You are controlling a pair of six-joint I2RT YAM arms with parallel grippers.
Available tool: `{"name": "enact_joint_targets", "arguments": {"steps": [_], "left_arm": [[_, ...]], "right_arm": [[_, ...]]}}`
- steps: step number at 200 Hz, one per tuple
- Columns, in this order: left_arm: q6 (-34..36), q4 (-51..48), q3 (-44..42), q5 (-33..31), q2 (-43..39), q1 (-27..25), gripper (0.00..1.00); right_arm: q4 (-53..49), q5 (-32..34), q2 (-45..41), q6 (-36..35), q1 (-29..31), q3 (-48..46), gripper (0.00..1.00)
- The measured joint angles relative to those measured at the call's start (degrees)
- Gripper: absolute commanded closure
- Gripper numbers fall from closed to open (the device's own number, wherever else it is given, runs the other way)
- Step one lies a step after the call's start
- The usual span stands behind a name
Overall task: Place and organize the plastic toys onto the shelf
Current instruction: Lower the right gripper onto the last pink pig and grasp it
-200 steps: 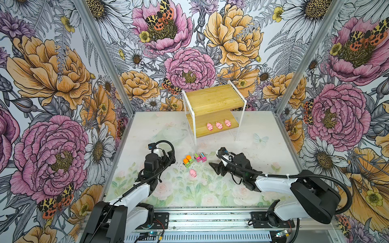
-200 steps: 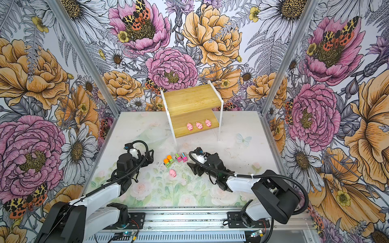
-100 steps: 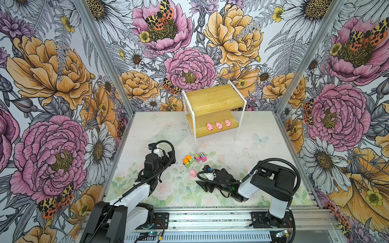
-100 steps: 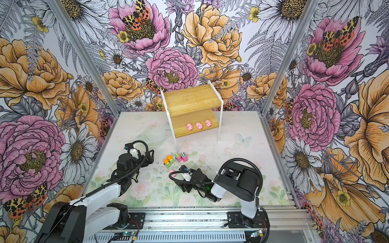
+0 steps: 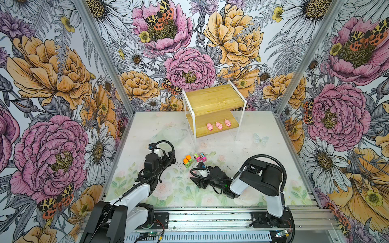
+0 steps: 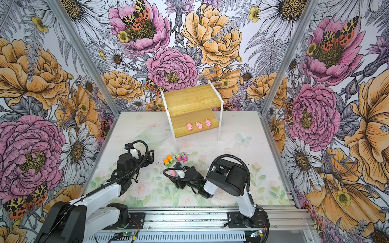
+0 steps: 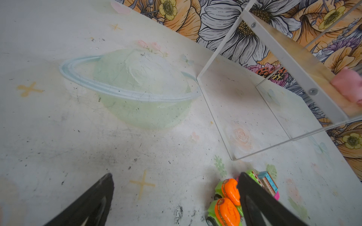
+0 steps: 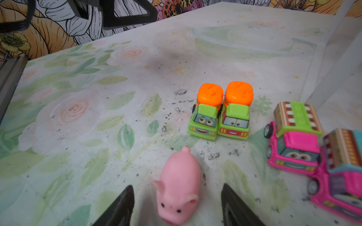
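- Between the jaws of the right gripper [image 8: 177, 186], spread wide and touching nothing, a pink pig [image 8: 181, 172] sits on the table [image 8: 78, 117], snout toward the wrist camera.
- Just beyond it, two orange-and-green trucks [image 8: 207, 113] stand side by side, touching. Two pink trucks [image 8: 293, 144] crowd together near them.
- Over on the other side, the left gripper [image 7: 175, 174] hangs above the table, jaws apart as well, one finger beside the orange trucks.
- Far back, the shelf [image 5: 212, 101] carries three pigs [image 5: 219, 125] in a row on its lower board.
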Motion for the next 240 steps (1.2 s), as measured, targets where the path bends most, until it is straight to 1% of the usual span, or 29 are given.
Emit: {"name": "enact_joint_targets", "arguments": {"steps": [42,123,141,194,240], "left_arm": [[0.0,0.0,-0.02,0.02,0.2,0.0,0.01],[0.0,0.02,-0.02,0.02,0.2,0.0,0.01],[0.0,0.0,-0.02,0.0,0.2,0.0,0.01],[0.0,0.02,-0.02,0.0,0.2,0.0,0.01],[0.0,0.02,-0.02,0.02,0.2,0.0,0.01]], "right_arm": [[0.74,-0.02,1.64,0.79,-0.48,1.86,0.36],[0.81,-1.49,2.34,1.33,-0.48,2.99,0.64],[0.81,-2.03,2.34,1.27,-0.66,2.99,0.69],[0.83,-2.56,2.21,1.84,-0.85,2.84,0.76],[0.74,-3.06,-0.61,2.56,-0.94,0.04,0.77]]}}
